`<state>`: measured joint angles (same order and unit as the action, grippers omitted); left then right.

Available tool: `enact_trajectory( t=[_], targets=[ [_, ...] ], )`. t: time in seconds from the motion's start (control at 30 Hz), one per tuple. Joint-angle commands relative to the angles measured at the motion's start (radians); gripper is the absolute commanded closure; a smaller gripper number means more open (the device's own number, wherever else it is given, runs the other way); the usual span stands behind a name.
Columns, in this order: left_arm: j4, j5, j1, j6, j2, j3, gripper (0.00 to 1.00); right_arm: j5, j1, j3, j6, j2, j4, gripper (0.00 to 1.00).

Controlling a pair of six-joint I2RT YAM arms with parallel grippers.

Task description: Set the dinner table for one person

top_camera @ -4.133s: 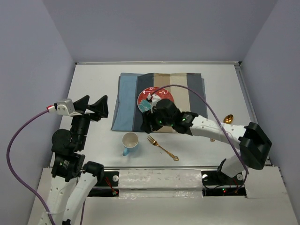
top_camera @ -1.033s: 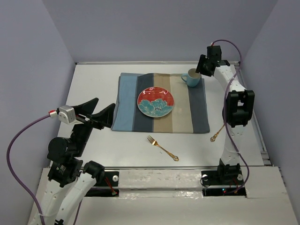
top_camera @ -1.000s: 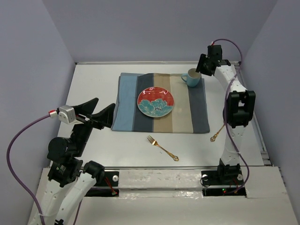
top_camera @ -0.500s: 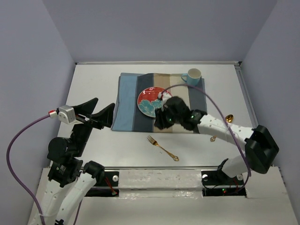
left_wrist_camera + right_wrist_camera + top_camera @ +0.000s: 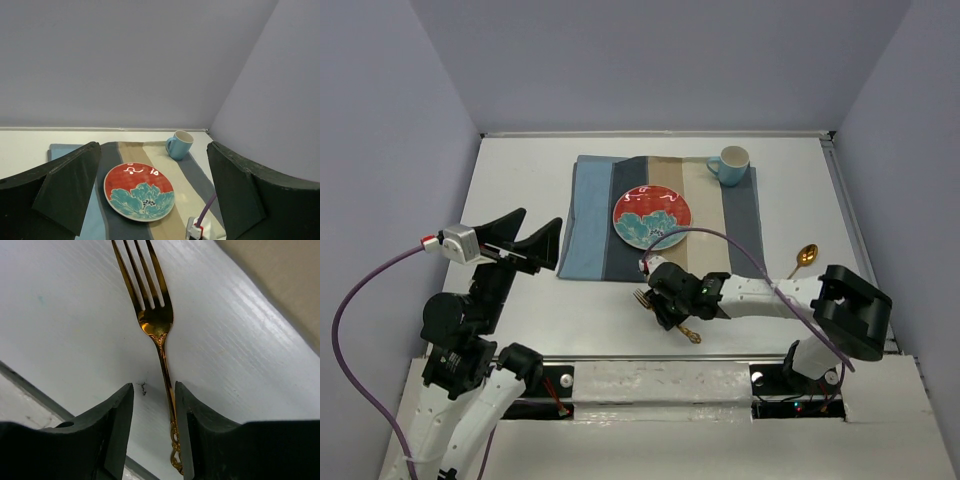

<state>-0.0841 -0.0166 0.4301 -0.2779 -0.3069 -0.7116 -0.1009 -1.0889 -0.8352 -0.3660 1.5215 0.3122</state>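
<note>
The white matte desk (image 5: pixel 520 170) fills the top view's middle, directly beneath the right hand (image 5: pixel 153 387), whose fingers stand apart astride the ornate handle of a slim, shiny gold fork (image 5: pixel 156 325); contact is unclear. From above, the hand hides its middle. The left hand (image 5: pixel 540 224), mid-left, gapes empty.

The fork (image 5: pixel 159 327) has its tine tips cropped.

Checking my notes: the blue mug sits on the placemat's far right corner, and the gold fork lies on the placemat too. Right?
No. The mug is there, but the fork lies on the bare white dinner table, off the placemat; the right wrist view shows it.
</note>
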Motion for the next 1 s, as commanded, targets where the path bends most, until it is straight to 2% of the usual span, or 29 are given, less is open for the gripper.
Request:
enact_trajectory(
  t=[0.0,0.03,0.1,0.13,0.17,0.33,0.47,0.63,0.8,0.97],
  targets=[
    [-0.034,-0.003,-0.007,0.011,-0.001,-0.003,0.01,-0.082,-0.026,-0.048,-0.022,0.060,0.037,0.61],
    [-0.034,-0.003,-0.005,0.011,-0.001,-0.005,0.01,-0.083,-0.026,-0.050,-0.025,0.068,0.038,0.61],
    [-0.036,0.000,-0.007,0.009,-0.003,-0.005,0.01,-0.088,-0.035,-0.053,-0.030,0.080,0.038,0.68],
    [-0.036,0.000,-0.007,0.009,-0.001,-0.003,0.01,-0.091,-0.035,-0.057,-0.031,0.088,0.039,0.89],
    [-0.036,0.000,-0.007,0.009,-0.003,-0.003,0.01,-0.103,-0.046,-0.064,-0.039,0.089,0.042,0.99],
    [-0.036,0.001,-0.008,0.008,-0.003,-0.005,0.01,-0.151,-0.069,-0.149,-0.059,0.046,0.083,1.00],
    [-0.036,0.001,-0.013,0.006,0.000,-0.005,0.01,-0.261,-0.069,-0.281,-0.094,0.032,0.079,1.00],
    [-0.036,-0.005,-0.014,0.008,0.009,-0.005,0.01,-0.375,-0.005,-0.576,-0.113,0.202,0.027,1.00],
    [-0.032,-0.011,-0.014,0.009,0.018,-0.005,0.01,-0.240,0.101,-0.795,-0.175,0.408,-0.077,1.00],
    [-0.032,-0.008,-0.010,0.006,0.025,-0.006,0.01,-0.266,0.136,-1.021,-0.287,0.623,-0.082,1.00]
  ],
)
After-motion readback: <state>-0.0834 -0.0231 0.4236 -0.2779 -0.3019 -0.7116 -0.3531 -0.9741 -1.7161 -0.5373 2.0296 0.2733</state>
